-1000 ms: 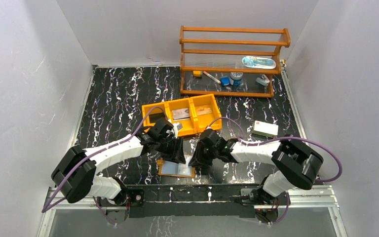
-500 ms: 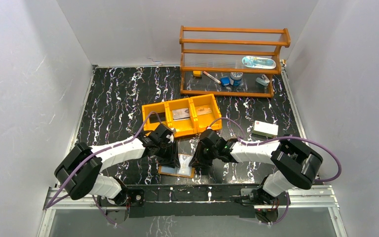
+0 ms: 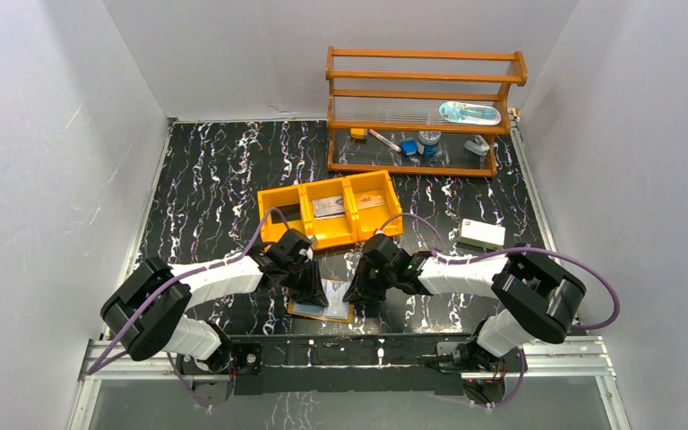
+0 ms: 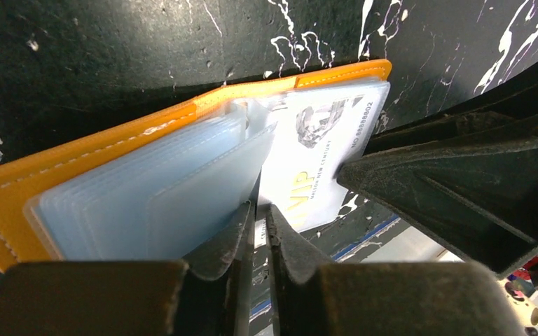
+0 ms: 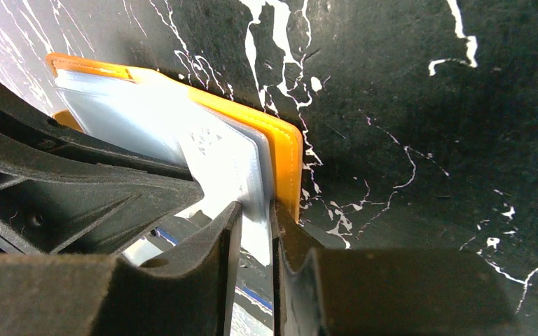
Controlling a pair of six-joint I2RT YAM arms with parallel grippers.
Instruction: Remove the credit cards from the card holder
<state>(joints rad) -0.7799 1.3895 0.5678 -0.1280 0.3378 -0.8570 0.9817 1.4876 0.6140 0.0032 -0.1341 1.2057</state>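
Near the front edge of the marbled table, jaws (both pairs) pinch the card holder (image 4: 133, 182).

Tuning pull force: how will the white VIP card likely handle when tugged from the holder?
The white card looks flat and thin, so probably stiff yet light. The glossy sleeves suggest it slides easily; the card holder may drag along unless pinned.

orange plastic three-compartment tray (image 3: 339, 240): seen just beyond left gripper (image 3: 318, 291) | white flat box, red mark (image 3: 483, 234): seen beyond-right of right gripper (image 3: 358, 292), apart | brown wooden shelf rack (image 3: 421, 94): seen far beyond both | black white-veined tabletop (image 3: 206, 197): underneath
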